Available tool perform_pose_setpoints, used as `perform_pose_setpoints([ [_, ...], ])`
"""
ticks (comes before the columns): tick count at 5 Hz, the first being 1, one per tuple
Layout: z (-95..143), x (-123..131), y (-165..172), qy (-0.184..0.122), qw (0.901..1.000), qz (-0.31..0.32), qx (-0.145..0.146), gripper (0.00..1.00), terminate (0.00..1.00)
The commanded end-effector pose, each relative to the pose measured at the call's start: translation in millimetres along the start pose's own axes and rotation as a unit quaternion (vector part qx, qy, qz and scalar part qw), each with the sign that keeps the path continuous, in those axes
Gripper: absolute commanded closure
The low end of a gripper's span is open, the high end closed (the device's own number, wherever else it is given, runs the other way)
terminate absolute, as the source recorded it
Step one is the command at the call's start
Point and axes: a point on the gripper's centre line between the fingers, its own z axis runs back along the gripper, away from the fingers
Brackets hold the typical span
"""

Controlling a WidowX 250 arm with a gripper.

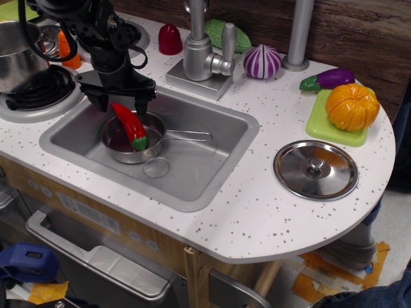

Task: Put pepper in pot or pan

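The red pepper (130,125) lies tilted inside the small steel saucepan (122,149), its green stem end low at the right and its tip up at the left. The saucepan sits in the sink (192,173) with its thin handle (187,135) pointing right. My gripper (119,101) hangs just above the pepper's upper end with its fingers spread apart; it is open and holds nothing.
A tall steel pot (16,54) stands on the left burner with an orange carrot (67,48) behind it. A faucet (204,54) rises behind the sink. A steel lid (315,169), a short red dome toy (170,38), an onion, an eggplant and a pumpkin lie on the counter.
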Motion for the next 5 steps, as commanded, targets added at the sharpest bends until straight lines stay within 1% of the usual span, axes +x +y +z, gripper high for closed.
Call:
perform_pose_setpoints([
  [1, 12.8, 11.9, 3.6, -0.023, 0.9997, 0.002, 0.002, 0.00, 0.00],
  [4, 12.8, 11.9, 3.6, -0.023, 0.9997, 0.002, 0.002, 0.00, 0.00],
  [5, 12.8, 11.9, 3.6, -0.023, 0.9997, 0.002, 0.002, 0.00, 1.00],
])
